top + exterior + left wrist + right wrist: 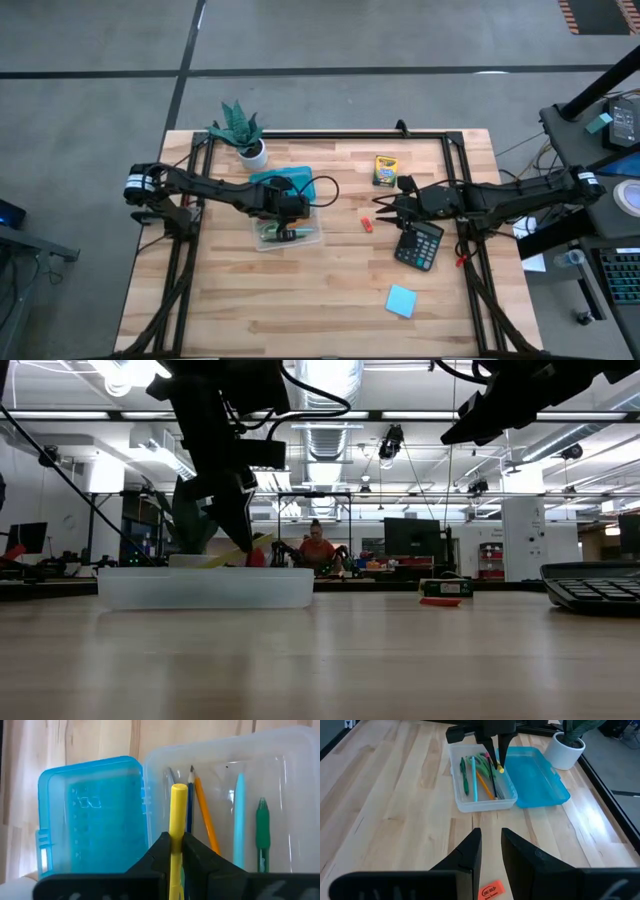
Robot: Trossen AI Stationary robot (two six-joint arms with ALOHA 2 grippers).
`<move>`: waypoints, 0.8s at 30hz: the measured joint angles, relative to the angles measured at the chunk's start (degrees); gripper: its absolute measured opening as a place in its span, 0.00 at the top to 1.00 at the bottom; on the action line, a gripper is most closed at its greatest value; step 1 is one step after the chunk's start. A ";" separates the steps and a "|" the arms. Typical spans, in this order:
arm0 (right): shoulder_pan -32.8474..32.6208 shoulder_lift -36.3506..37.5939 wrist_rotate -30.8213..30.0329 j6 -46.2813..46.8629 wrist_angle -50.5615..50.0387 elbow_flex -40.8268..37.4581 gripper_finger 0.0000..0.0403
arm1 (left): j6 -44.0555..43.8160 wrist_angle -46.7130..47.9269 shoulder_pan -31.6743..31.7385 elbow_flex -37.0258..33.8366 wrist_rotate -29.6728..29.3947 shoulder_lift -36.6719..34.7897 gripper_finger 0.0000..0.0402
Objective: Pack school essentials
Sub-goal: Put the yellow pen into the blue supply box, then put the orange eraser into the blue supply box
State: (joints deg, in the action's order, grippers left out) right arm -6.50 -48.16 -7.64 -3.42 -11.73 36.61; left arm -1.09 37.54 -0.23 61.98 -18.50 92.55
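A clear plastic box (262,240) lies left of the table's middle, holding pencils, a teal pen (239,820) and a green pen (262,835). Its blue lid (92,815) lies open beside it on the far side. My left gripper (177,839) hangs over the box, shut on a yellow pencil (178,805). A tiny red piece (491,891) lies on the table just below my right gripper (491,837), which hovers right of centre, its fingers a narrow gap apart with nothing between them. The crayon box (385,170) and the blue sticky pad (401,300) lie on the wood. My left gripper pinches the yellow pencil between its two fingers, part-way along its length; the free end (179,792) sticks out past the fingertips. The fingers come from above, slanting down, with the pencil lying across them at a slant. The end points into the box (500,768); whether it touches the contents, I cannot tell.
A small potted plant (243,135) stands at the far left, just beyond the lid. A dark calculator (418,245) lies under the right arm. A black frame (330,135) runs along the table's far, left and right sides. Bare wood fills the near half.
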 joint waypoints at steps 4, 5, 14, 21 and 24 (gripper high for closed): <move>0.00 0.00 0.00 0.02 0.00 -0.03 0.84 | -0.12 -0.14 0.00 -0.12 0.00 0.00 0.97; 0.00 0.00 0.00 0.01 0.00 -0.03 0.84 | -0.14 -0.11 0.00 -0.11 0.00 0.00 0.97; 0.00 0.00 0.00 0.01 0.00 -0.03 0.84 | -2.66 -0.20 0.02 -0.11 0.00 0.00 0.84; 0.00 -0.02 0.00 0.00 0.00 -0.03 0.84 | -3.01 -0.20 0.11 -0.11 0.00 0.00 0.81; 0.00 -0.02 0.00 -0.03 0.00 -0.03 0.84 | -3.05 -0.19 -0.01 -0.11 0.02 0.00 0.81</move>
State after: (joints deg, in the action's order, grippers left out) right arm -6.50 -48.18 -7.64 -3.45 -11.73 36.58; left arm -4.13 37.35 -0.23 61.87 -18.48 92.55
